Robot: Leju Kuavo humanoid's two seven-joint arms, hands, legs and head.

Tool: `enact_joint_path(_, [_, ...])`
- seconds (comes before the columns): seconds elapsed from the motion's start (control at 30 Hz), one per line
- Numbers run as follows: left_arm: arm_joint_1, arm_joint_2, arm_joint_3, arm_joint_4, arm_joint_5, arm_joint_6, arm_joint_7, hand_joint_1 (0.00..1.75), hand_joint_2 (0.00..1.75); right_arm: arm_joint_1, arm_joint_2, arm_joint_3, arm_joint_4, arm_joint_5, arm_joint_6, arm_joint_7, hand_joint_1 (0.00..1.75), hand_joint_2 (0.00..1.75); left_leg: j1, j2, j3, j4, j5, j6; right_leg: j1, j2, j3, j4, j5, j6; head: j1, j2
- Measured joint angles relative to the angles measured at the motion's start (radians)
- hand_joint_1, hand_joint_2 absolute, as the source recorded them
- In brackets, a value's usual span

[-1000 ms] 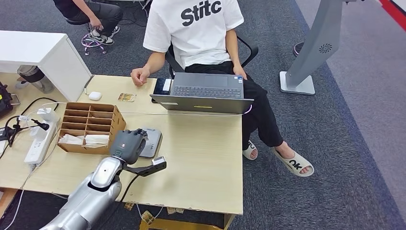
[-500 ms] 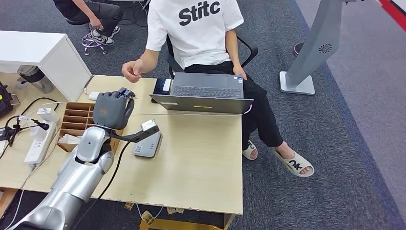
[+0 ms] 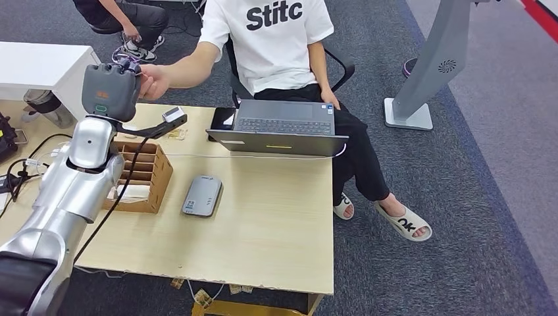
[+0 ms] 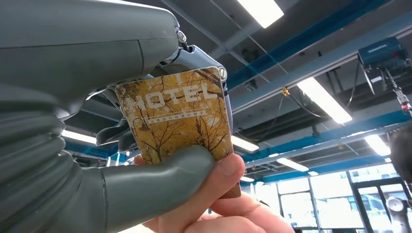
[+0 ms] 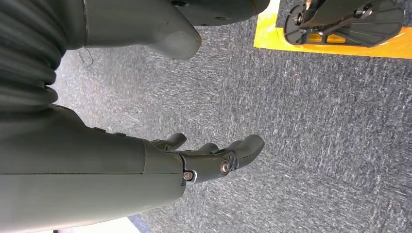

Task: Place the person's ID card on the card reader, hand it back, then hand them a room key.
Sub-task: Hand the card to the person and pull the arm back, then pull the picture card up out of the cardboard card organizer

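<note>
Robot's left hand [image 3: 110, 91], grey-backed w/ dark fingers, is raised above the far left corner of the light wooden tabletop [image 3: 276, 224], meeting the outstretched hand of a seated person in a white printed T-shirt [image 3: 266, 39]. Left wrist view: the brown-and-gold tree-print card marked "HOTEL" [image 4: 177, 114] is pinched between the thick grey thumb [image 4: 160, 177] and the dark fingers behind it; the person's hand [image 4: 214, 206] touches the card's lower edge, thumb pressed beside the robot's thumb. Right hand [image 5: 209, 158] hangs over grey carpet, fingers loosely apart and slightly curled, holding nothing. On the tabletop: flat grey rectangular card reader [image 3: 202, 195] near the middle, just beside a brown cardboard divider box [image 3: 141, 174]; an open dark-grey laptop [image 3: 279, 128] at the far edge, in front of the person.
</note>
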Motion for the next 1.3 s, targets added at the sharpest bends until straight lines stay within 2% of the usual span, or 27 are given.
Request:
enact_joint_path(0.07, [-0.005,0.0,0.0,0.008,0.001,0.005,0.0,1.75,1.75,0.0,0.0,0.001,0.0,-0.001,0.0,0.0,0.0,1.75,0.0,0.0,0.0,0.0,0.0,0.0,0.0,0.0,0.0,0.0,0.0,0.0,0.0,0.0])
enact_joint_path(0.17, [-0.002,0.001,0.0,0.011,0.002,0.022,0.002,0.45,1.75,0.0,0.0,0.002,0.0,-0.001,-0.001,0.0,0.0,1.75,0.0,0.0,-0.001,0.0,0.0,0.0,0.0,0.0,-0.001,0.0,0.0,0.0,0.0,0.0])
enact_joint_path(0.2, [0.001,0.001,0.0,0.01,0.002,0.036,0.005,0.01,1.31,0.0,0.0,0.002,0.0,0.0,-0.001,0.001,0.0,1.75,0.0,0.0,-0.002,0.0,0.0,0.0,0.0,0.0,-0.002,0.0,0.0,0.0,0.0,0.0])
enact_joint_path(0.3, [0.01,-0.001,0.0,0.008,-0.003,0.075,0.014,0.0,0.0,0.0,0.0,0.002,0.0,0.0,-0.002,0.003,0.0,1.75,0.0,0.0,-0.002,0.0,0.0,0.0,0.0,0.0,-0.002,0.0,0.0,0.0,0.0,0.0])
enact_joint_path(0.5, [0.041,-0.005,0.002,-0.024,0.007,0.083,0.009,0.0,0.0,0.0,0.0,0.002,0.0,-0.002,-0.004,0.004,0.0,1.75,0.0,0.0,-0.003,0.0,0.0,0.0,0.0,0.0,-0.003,0.0,0.0,0.0,0.0,0.0])
enact_joint_path(0.63, [0.083,-0.01,0.003,-0.077,0.047,0.026,-0.011,0.0,1.75,0.002,0.0,0.002,0.0,-0.013,-0.01,0.003,0.0,1.75,0.0,0.0,-0.003,0.0,0.0,0.0,0.0,0.0,-0.003,0.0,0.0,0.0,0.0,0.0])
enact_joint_path(0.8, [0.182,-0.012,0.003,-0.191,0.181,-0.082,-0.062,0.0,1.75,0.008,0.0,0.002,0.0,-0.029,-0.011,0.001,0.0,1.75,0.0,0.0,-0.003,0.0,0.0,-0.001,0.0,0.0,-0.003,0.0,0.0,0.0,0.0,0.0])
enact_joint_path(0.93, [0.285,-0.012,0.004,-0.311,0.397,-0.211,-0.118,0.0,1.75,0.011,0.0,-0.002,0.0,-0.042,-0.011,0.0,0.0,1.75,0.0,0.001,-0.004,0.0,0.0,-0.001,0.0,0.0,-0.004,0.0,0.0,0.0,0.0,0.0])
enact_joint_path(1.03, [0.374,-0.01,0.01,-0.407,0.534,-0.275,-0.155,0.0,1.75,0.014,0.0,-0.008,0.0,-0.046,-0.01,0.0,0.0,1.75,0.0,0.001,-0.004,0.0,0.0,-0.001,0.0,0.0,-0.004,0.0,0.0,0.0,0.0,0.0])
enact_joint_path(1.2, [0.498,0.014,0.038,-0.528,0.628,-0.349,-0.188,0.0,1.75,0.018,0.0,-0.015,0.0,-0.051,-0.01,0.002,0.0,1.75,0.0,0.001,-0.005,0.0,0.0,-0.001,0.0,0.0,-0.005,0.0,0.0,0.0,0.0,0.0])
enact_joint_path(1.3, [0.557,0.046,0.06,-0.591,0.64,-0.383,-0.183,0.0,1.75,0.02,0.0,-0.022,0.0,-0.059,-0.01,-0.002,0.0,1.75,0.0,0.001,-0.005,0.0,0.0,-0.001,0.0,0.0,-0.005,0.0,0.0,0.0,0.0,0.0])
